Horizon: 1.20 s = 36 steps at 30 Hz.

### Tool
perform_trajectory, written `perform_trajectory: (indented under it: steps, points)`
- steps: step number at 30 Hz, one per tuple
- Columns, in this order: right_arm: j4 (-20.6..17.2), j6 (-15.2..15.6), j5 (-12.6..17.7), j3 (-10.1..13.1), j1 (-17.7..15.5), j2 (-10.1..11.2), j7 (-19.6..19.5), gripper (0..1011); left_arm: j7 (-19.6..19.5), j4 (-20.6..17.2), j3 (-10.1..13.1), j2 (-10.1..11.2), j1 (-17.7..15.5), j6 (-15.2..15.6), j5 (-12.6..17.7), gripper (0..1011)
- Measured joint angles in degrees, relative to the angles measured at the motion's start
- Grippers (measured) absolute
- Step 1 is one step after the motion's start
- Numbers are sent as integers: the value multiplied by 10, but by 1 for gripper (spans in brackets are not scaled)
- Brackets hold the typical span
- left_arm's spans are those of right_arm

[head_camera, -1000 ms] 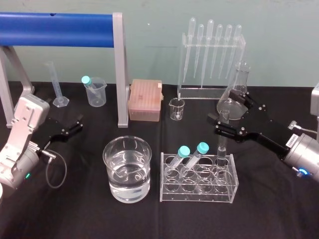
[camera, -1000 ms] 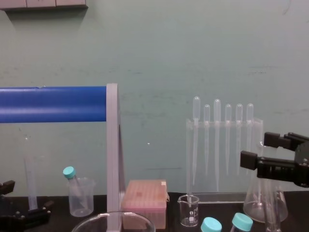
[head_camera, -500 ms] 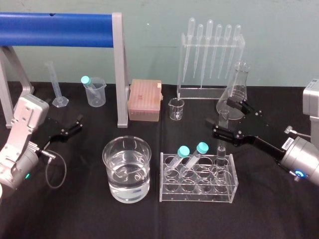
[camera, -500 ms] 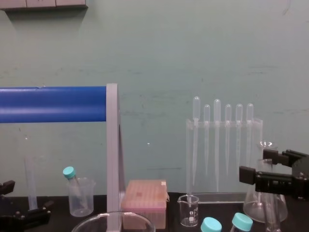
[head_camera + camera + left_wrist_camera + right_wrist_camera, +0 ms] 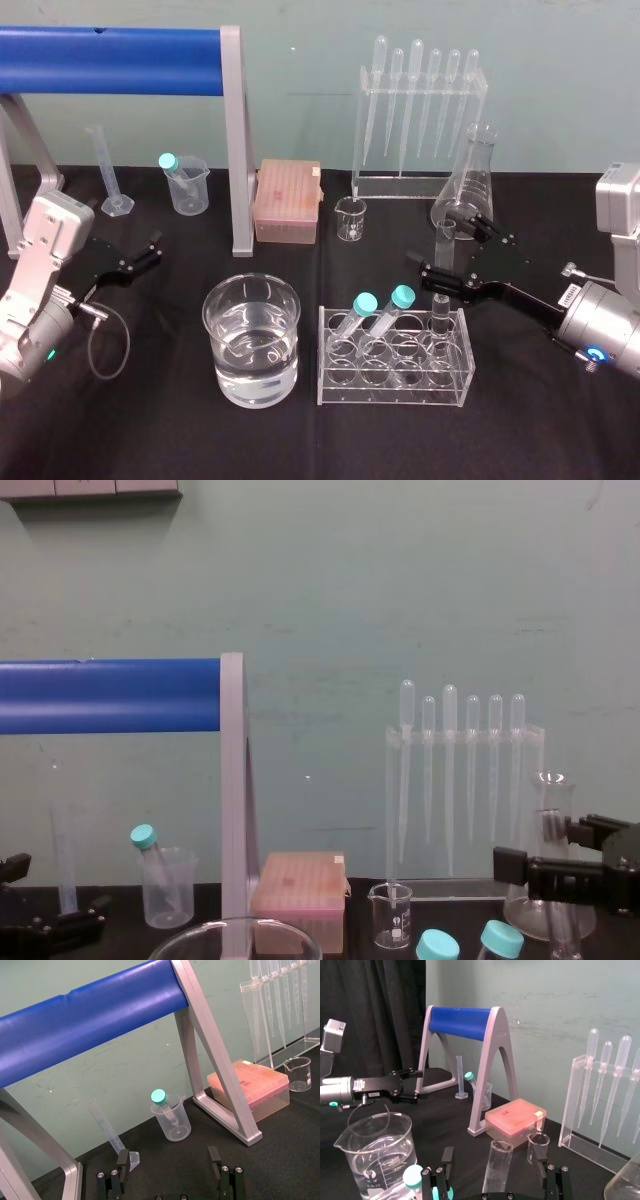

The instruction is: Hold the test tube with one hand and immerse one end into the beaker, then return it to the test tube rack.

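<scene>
The right pincer [image 5: 438,243] hangs open at the far right corner of the rack [image 5: 392,372]. One finger sits on each side of the test tube [image 5: 441,305], and the wrist view shows a gap to the glass on both sides. The tube stands upright in the rack's far right hole, its open rim up between the fingers. Two teal-capped tubes [image 5: 395,305] lean in the rack's left half. Just left of the rack on the black desk [image 5: 540,420] sits the beaker [image 5: 252,335], part-filled with clear liquid. The left pincer [image 5: 150,255] rests low at the desk's left side, fingers apart, well away from the rack.
</scene>
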Motion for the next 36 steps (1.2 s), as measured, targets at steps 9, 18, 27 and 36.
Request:
perform_trajectory:
  steps: [9, 18, 27, 36]
  points:
    - [4, 11, 1, -1, 0, -1, 0, 1000, 0, 0, 0, 0, 0, 0, 0, 1000]
    - [8, 16, 3, -1, 3, -4, -2, 1000, 0, 0, 0, 0, 0, 0, 0, 1000]
    - [8, 16, 6, 2, 1, -6, -5, 1000, 0, 0, 0, 0, 0, 0, 0, 1000]
    - [8, 16, 6, 3, 1, -7, -9, 1000, 0, 0, 0, 0, 0, 0, 0, 1000]
